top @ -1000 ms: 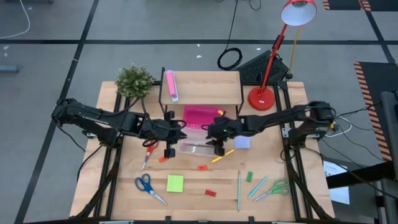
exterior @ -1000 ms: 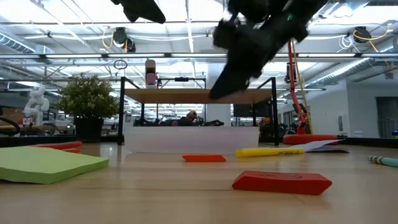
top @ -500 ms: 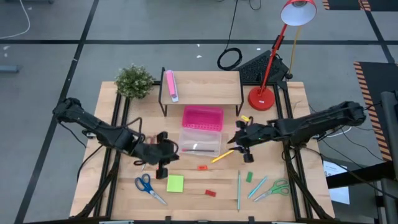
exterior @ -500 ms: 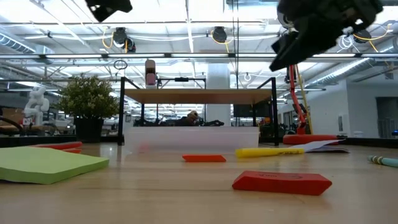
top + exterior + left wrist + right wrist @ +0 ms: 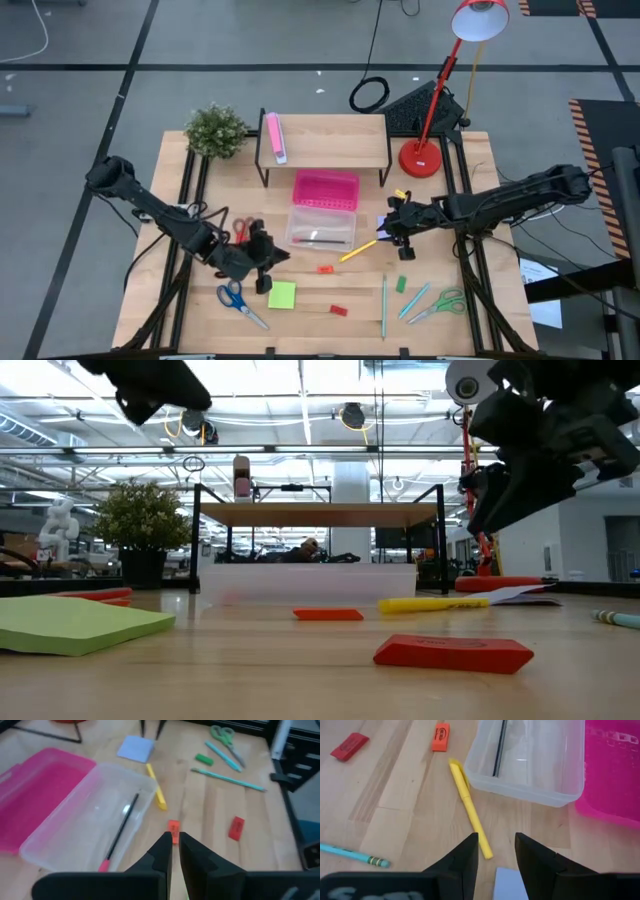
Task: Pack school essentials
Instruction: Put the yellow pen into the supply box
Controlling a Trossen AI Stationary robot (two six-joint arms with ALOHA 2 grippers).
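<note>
The school essentials lie loose on the wooden table. They include a lime-green note pad (image 5: 282, 294), blue scissors (image 5: 240, 303), red scissors (image 5: 240, 229), green scissors (image 5: 441, 303), a yellow marker (image 5: 469, 809), an orange piece (image 5: 173, 828) and a red piece (image 5: 339, 310). A dark pencil (image 5: 121, 828) lies in the clear box (image 5: 300, 238). My left gripper (image 5: 266, 272) hovers shut just behind the lime-green pad. My right gripper (image 5: 496, 854) hangs open above the pale-blue note pad (image 5: 511, 884), right of the box. Neither gripper holds anything.
A pink perforated tray (image 5: 326, 188) sits behind the clear box, in front of a wooden shelf (image 5: 325, 140) that carries a pink-and-white oblong object (image 5: 274, 137). A potted plant (image 5: 215, 130) stands at the far left and a red lamp (image 5: 421, 158) at the far right. Teal pencils (image 5: 384, 305) lie near the front.
Both grippers have left the clear box. My left gripper has gone toward the table's near edge and now hangs behind the lime-green pad. My right gripper has gone toward the right edge and now stands over the pale-blue pad. Nothing on the table has moved.
</note>
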